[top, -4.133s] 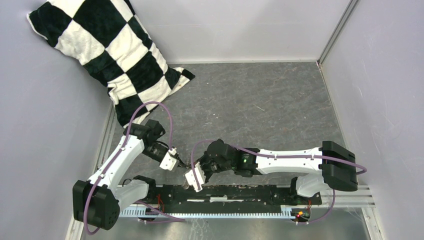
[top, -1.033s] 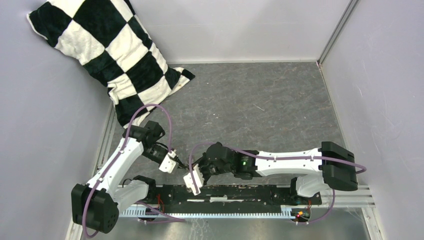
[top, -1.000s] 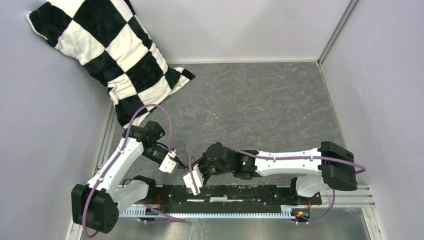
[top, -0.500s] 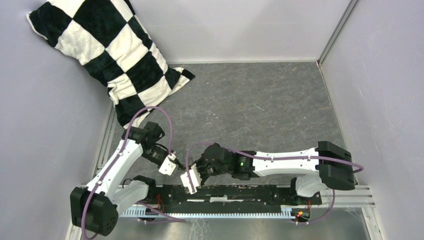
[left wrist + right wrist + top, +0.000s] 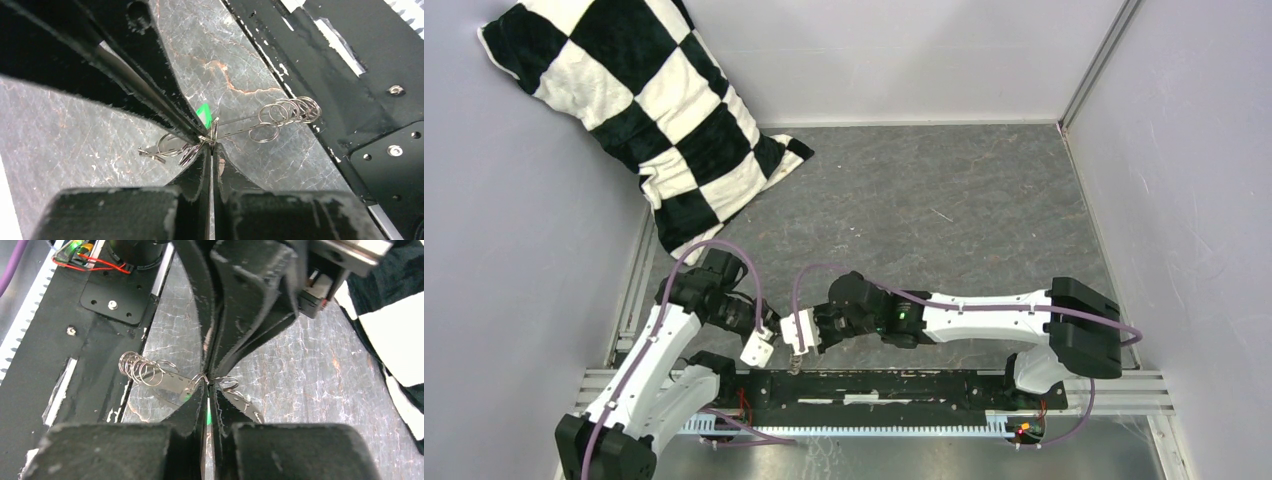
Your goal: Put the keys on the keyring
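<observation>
- The keyring point(image 5: 287, 112) is seen in the left wrist view as a thin metal strip lying almost edge-on. Its long axis runs from lower left to upper right of the frame, with a row of small rings at the upper-right end.
- The keys point(image 5: 202, 116) are marked by a green tag at the frame's centre, just above the point where the two sets of fingers meet.
- The left gripper point(image 5: 212, 148) is pressed closed on the keyring's strip near the loose rings at its lower-left end.
- The right gripper point(image 5: 207, 386) is pinched closed too, and a green sliver of the tag is seen in the slit between its fingers.
- In the top view the left arm point(image 5: 646, 350) is folded back on itself. The right arm point(image 5: 984, 312) is stretched out low towards the left of the frame, and both wrists meet at lower centre.
- The work is held over the near edge of the grey table point(image 5: 944, 220), and the ring row reaches over the black base plate point(image 5: 350, 65).
- Bare table is left towards the upper right. A checkered cushion point(image 5: 654, 110) fills the upper left corner.
</observation>
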Available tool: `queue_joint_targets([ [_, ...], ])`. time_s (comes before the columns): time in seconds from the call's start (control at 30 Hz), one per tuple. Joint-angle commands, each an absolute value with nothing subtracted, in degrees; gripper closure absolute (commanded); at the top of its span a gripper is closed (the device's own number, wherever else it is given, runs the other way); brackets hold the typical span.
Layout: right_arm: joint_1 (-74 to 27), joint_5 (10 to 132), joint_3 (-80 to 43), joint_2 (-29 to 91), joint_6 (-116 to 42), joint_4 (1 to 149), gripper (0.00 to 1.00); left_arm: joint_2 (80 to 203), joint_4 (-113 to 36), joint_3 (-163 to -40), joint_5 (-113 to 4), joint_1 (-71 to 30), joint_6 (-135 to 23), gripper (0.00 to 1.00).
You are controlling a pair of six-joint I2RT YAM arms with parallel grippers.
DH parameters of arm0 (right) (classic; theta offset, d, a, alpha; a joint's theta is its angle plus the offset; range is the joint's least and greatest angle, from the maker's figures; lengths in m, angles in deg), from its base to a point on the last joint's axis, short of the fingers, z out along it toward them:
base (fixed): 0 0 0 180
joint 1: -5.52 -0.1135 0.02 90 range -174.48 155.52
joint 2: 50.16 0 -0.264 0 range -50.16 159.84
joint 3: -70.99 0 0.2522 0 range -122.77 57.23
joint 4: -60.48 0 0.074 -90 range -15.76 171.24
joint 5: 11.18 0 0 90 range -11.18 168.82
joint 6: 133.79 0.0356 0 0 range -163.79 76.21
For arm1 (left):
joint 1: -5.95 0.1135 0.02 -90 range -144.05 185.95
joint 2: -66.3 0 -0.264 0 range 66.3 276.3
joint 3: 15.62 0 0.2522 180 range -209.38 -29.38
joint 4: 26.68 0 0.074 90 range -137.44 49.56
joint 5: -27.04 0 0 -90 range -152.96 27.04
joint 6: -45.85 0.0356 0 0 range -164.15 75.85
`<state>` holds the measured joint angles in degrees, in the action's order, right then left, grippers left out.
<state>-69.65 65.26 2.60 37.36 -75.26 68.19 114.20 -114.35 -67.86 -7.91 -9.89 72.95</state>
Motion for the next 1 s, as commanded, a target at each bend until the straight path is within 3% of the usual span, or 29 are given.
queue_joint_targets([
  [0.0,-68.6,61.3,1.7,37.5,-69.9,60.0,0.88,113.4,-109.2,-67.9,0.4,-10.5,70.7,0.98],
  [0.2,-67.0,60.1,2.6,35.6,-66.9,57.4,0.74,115.8,-109.2,-68.4,4.1,-10.4,68.1,0.98],
  [0.53,-63.3,61.0,3.3,32.2,-66.4,59.2,0.68,118.4,-104.7,-69.9,9.5,-10.4,55.2,0.98],
  [0.87,-56.3,68.0,-1.0,26.7,-67.7,65.1,0.42,120.8,-100.1,-73.3,15.0,-10.0,39.8,0.98],
  [0.97,-54.0,71.1,-1.2,23.4,-68.0,66.1,0.4,121.0,-100.1,-73.5,16.2,-9.9,38.0,0.98],
])
